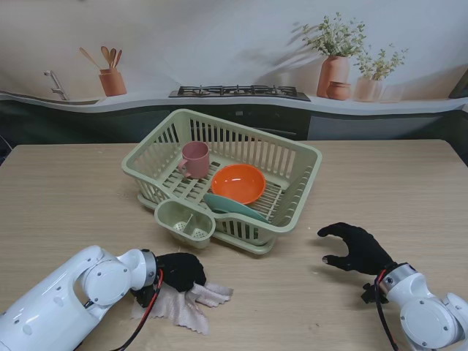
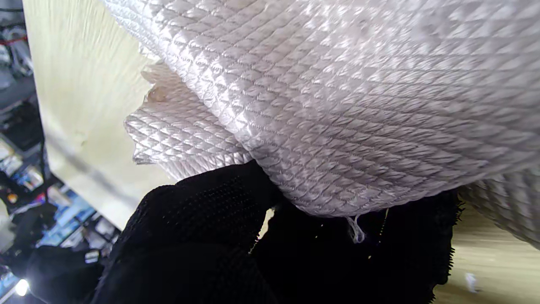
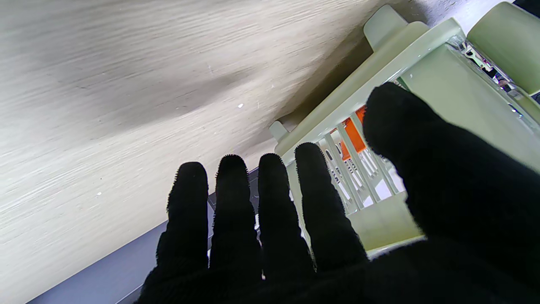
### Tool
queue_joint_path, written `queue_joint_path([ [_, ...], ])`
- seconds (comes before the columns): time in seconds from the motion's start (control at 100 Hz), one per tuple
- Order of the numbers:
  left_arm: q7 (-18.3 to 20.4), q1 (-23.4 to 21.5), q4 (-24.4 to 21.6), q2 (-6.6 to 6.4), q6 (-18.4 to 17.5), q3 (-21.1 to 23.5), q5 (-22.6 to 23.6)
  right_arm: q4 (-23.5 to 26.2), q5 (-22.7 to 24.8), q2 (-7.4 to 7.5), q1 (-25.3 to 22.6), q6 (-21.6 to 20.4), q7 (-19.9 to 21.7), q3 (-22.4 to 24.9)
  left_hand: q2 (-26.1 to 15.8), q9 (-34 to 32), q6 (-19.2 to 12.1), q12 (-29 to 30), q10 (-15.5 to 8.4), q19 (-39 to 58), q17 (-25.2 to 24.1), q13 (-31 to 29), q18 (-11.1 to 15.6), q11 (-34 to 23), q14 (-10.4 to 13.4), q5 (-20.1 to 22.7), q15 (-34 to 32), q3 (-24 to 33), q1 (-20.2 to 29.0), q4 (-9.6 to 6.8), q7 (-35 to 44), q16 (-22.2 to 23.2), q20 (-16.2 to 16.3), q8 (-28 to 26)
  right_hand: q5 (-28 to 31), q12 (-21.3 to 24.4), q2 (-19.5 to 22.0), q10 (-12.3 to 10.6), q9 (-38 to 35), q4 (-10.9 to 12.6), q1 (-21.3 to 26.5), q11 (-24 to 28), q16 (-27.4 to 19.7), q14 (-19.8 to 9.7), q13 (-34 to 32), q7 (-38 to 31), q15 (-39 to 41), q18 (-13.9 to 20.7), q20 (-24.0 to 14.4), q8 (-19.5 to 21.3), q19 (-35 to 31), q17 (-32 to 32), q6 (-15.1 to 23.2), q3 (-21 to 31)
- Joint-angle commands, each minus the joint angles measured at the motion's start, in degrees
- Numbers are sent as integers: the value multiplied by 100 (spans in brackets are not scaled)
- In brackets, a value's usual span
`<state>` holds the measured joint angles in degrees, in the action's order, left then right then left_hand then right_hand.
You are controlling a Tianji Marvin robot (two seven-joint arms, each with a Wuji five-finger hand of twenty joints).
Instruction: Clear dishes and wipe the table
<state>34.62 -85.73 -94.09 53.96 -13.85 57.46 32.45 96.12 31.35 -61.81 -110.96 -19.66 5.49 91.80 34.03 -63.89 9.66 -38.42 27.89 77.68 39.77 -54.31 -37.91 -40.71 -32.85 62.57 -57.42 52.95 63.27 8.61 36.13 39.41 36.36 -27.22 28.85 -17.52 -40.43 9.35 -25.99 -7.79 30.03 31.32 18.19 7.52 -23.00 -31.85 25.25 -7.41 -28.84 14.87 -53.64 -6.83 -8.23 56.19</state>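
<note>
Low on the left of the stand's view, your left hand (image 1: 178, 271) grips the pale cloth (image 1: 186, 301), which lies bunched on the table (image 1: 66, 190). Your right hand (image 1: 356, 247) hangs spread and holds nothing, low on the right. At the middle of that view, the pink cup (image 1: 195, 159), orange bowl (image 1: 238, 183) and a green plate (image 1: 232, 207) already sit inside the green rack (image 1: 303, 175). So the dishes look cleared, and wiping is left. You cannot tell how much table is wiped. The wrist view shows mostly cloth and your black glove.

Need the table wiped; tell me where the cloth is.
In the stand's view the cloth lies on the table's near left, under the left hand, nearer to me than the dish rack.
</note>
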Motion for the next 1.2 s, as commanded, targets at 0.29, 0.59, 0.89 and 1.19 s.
queue_joint_path([
  [0.29, -75, -544, 35, 94, -265, 508, 674, 14, 13, 0, -31, -27, 96, -2, 22, 295, 244, 657, -329, -231, -95, 79, -138, 1224, -45, -8, 598, 67, 182, 71, -228, -114, -199, 214, -115, 5, 20, -69, -35, -66, -155, 70, -53, -85, 142, -21, 45, 202, -51, -39, 4, 89, -12, 30],
  [0.59, -780, -1580, -225, 199, -894, 1794, 1971, 17, 27, 4, -15, 16, 107, -54, 27, 247, 294, 700, -310, -241, -74, 39, -148, 1264, -54, -21, 634, 99, 157, 70, -190, -159, -233, 291, -139, 3, 31, -75, -14, -64, -153, 72, -50, -92, 148, -16, 49, 213, -52, -40, 6, 89, -18, 35],
  [0.89, -822, -1490, -224, 207, -830, 1627, 1956, 14, 45, 3, -2, 33, 94, -75, 82, 112, 263, 763, -319, -289, 121, -133, -164, 1276, 0, -8, 683, 133, 81, 67, -67, -246, -360, 430, -141, 2, 32, -80, -9, -64, -160, 76, -49, -95, 154, -23, 52, 215, -55, -39, 9, 96, -12, 34],
  [1.19, -427, -393, 41, 157, -231, 251, 858, -9, 47, -3, -12, -23, 55, -29, 71, 98, 290, 763, -313, -265, 203, -189, -178, 1244, 21, -41, 664, 142, 47, 80, -27, -270, -428, 540, -135, 2, 30, -75, -13, -63, -153, 79, -49, -95, 148, -28, 54, 213, -59, -39, 8, 93, -15, 39],
])
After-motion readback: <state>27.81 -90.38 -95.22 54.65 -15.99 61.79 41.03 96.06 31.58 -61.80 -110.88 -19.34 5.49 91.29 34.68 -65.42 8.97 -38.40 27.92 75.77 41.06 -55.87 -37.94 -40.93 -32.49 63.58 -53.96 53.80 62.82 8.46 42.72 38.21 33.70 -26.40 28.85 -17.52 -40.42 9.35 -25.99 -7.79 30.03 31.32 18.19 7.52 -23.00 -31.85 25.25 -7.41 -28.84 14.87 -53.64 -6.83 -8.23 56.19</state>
